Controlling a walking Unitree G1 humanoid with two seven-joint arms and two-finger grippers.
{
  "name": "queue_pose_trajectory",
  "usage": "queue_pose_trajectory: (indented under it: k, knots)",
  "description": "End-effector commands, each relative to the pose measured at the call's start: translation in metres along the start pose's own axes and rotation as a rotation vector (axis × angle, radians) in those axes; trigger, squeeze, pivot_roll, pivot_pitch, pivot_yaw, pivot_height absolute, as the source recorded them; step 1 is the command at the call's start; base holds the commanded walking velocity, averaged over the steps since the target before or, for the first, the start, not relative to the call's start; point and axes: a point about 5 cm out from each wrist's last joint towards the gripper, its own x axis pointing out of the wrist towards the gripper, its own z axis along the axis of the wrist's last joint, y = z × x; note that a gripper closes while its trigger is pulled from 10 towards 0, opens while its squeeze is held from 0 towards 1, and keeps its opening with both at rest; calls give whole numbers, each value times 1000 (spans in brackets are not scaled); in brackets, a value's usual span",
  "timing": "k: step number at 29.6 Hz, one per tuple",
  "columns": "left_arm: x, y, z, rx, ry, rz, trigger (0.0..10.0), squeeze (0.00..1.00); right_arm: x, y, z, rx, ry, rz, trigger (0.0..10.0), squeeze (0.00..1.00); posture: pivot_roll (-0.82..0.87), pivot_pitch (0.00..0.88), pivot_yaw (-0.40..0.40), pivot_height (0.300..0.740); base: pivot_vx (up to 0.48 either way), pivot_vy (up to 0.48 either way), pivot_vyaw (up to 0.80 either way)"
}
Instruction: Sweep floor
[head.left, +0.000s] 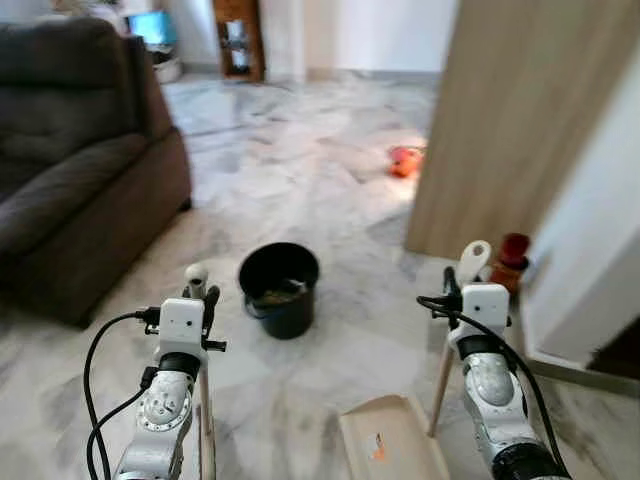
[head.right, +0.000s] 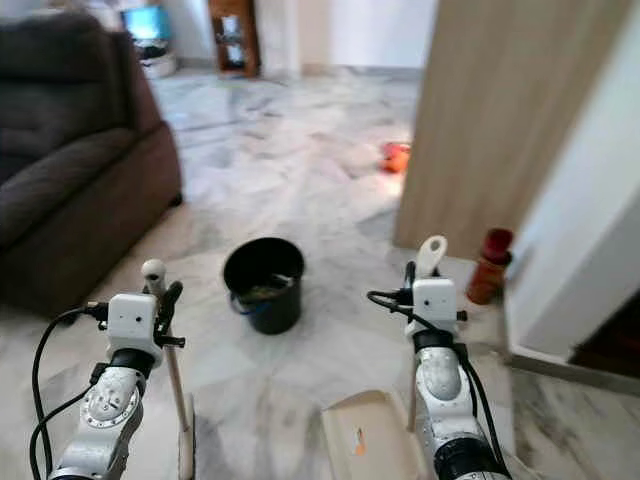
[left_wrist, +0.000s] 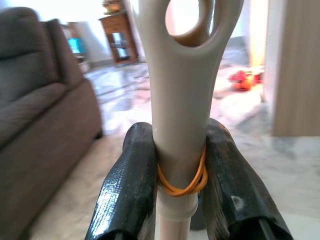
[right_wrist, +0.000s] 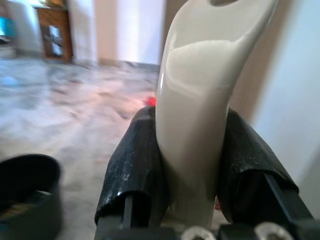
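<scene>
Left pincer (left_wrist: 180, 175) clamps broom handle (left_wrist: 182, 100) | right pincer (right_wrist: 192, 170) clamps dustpan handle (right_wrist: 200, 100)

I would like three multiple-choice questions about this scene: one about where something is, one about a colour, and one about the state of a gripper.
1. Where does the bucket stand?
A. on the sofa
B. on the floor ahead, between the two arms
C. behind the wooden panel

2. What colour is the bucket?
A. black
B. red
C. white

3. What is the left gripper doing?
A. hanging open
B. gripping a cloth
C. shut on the left handle

Answers:
1 B, it stands on the marble floor beyond both wrists.
2 A, its wall and rim are black.
3 C, both black fingers press the pale handle with the orange rubber band.
</scene>
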Motion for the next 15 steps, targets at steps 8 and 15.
queue_pose_trajectory:
  k: [8, 15]
  knots:
    - [5, 7, 10, 13, -57, 17, 10000, 0, 5, 4, 6, -6, -17, 0, 10000, 0, 114, 0, 51, 740, 0, 0, -800]
    - [6, 4, 9, 35, -46, 9, 10000, 0, 5, 0, 4, -18, -8, -12, 10000, 0, 112, 0, 48, 740, 0, -42, -800]
